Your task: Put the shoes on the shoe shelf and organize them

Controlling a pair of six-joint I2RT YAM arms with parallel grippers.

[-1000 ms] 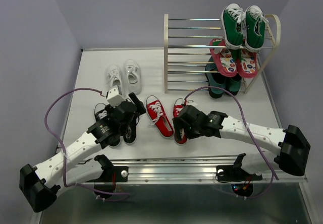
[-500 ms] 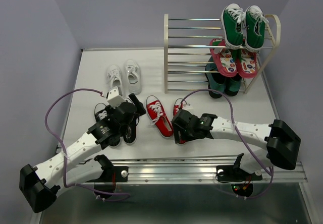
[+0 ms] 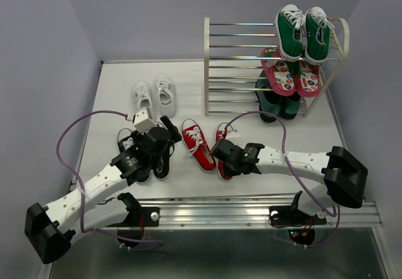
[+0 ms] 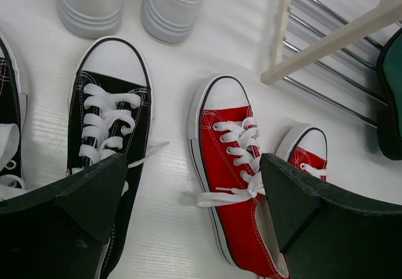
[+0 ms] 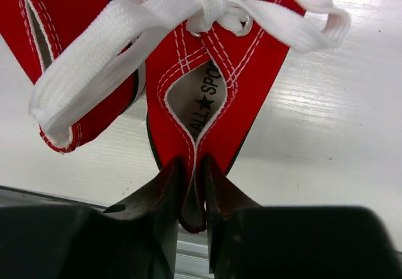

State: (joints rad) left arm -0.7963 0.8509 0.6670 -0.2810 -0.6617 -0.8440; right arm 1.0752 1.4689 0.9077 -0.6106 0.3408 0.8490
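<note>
Two red shoes lie on the table at front centre, one free and the other with my right gripper at its heel. In the right wrist view this gripper is shut on the heel collar of the red shoe, pinching the fabric flat. My left gripper hangs open above the black shoes. In its wrist view its jaws stand wide apart over bare table between a black shoe and a red shoe. The white shoes sit further back. The shoe shelf stands at back right.
Green sneakers sit on the shelf's top tier, pink flip-flops on the tier below, and dark teal shoes at the bottom, all on the right half. The left half shows bare rods. A metal rail runs along the near table edge.
My right gripper has closed from open onto the heel of the right red shoe, and its arm has shifted slightly left. The left arm has stayed put.
</note>
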